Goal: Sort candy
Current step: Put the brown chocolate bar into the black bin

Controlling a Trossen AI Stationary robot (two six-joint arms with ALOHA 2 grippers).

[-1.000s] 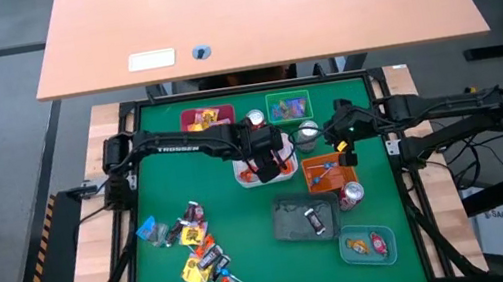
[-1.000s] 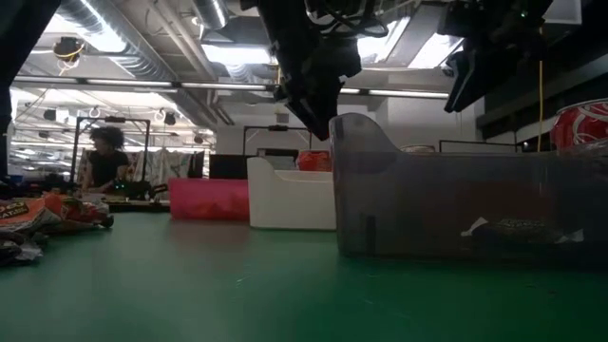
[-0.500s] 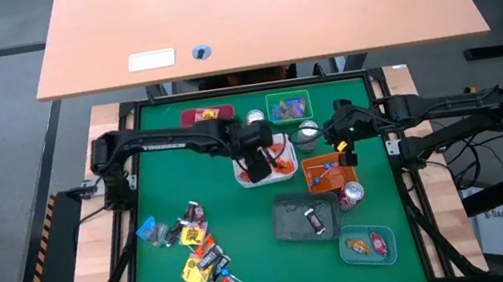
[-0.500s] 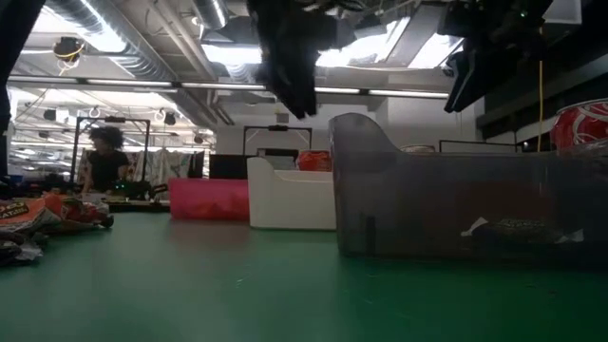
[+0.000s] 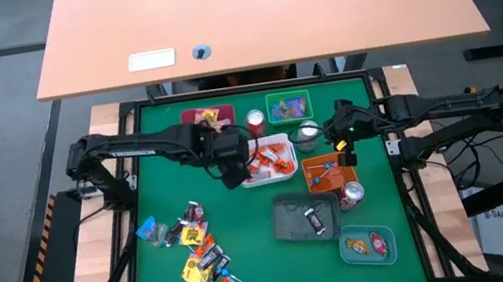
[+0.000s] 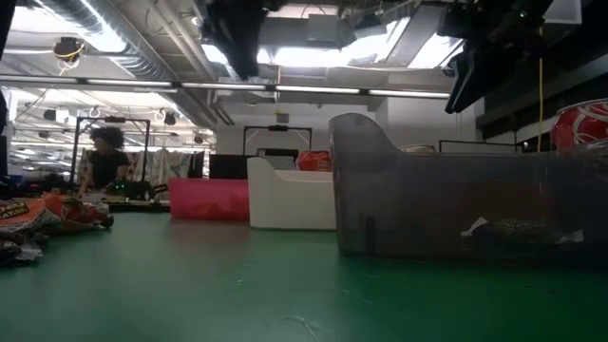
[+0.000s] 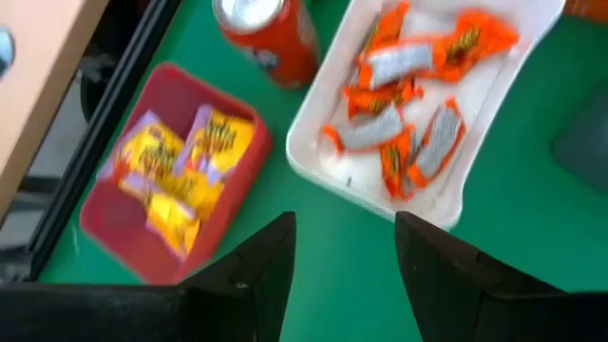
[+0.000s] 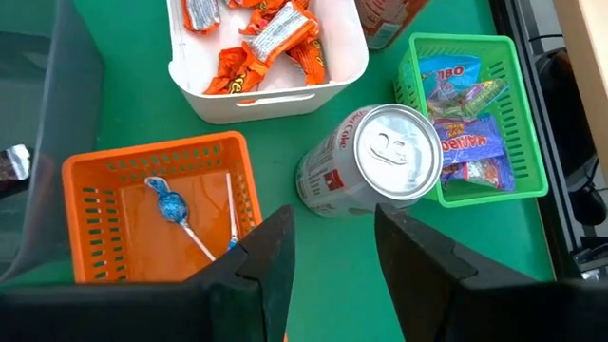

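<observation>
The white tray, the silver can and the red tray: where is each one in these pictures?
white tray (image 7: 480,142): left wrist view, its bare rim.
silver can (image 8: 400,149): right wrist view, its top lid.
red tray (image 7: 114,223): left wrist view, its bare floor beside the yellow sweets.

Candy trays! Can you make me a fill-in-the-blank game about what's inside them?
1. The white tray holds candy in ____ wrappers.
2. The yellow candy lies in the ____ tray.
3. The blue lollipop lies in the ____ basket.
4. The silver can stands beside the ____ basket holding mixed sweets.

Missing words: orange; red; orange; green
</observation>
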